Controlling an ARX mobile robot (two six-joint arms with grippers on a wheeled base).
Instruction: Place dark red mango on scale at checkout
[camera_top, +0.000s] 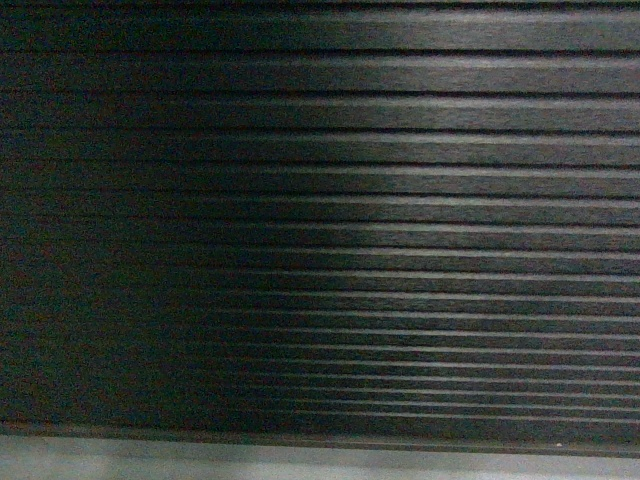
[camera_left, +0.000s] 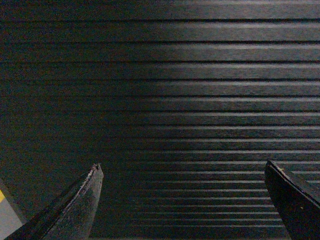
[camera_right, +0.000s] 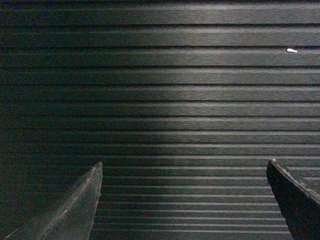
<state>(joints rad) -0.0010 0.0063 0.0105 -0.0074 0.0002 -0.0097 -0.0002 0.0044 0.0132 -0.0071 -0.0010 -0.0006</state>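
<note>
You face the dark, horizontally ribbed black front panel of the checkout close up. Your left gripper and right gripper both gape empty. No mango or scale shows.

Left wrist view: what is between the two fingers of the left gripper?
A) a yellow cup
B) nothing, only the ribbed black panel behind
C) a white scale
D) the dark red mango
B: the left gripper is open, its fingers spread wide, with only the ribbed front panel of the checkout seen through the gap.
</note>
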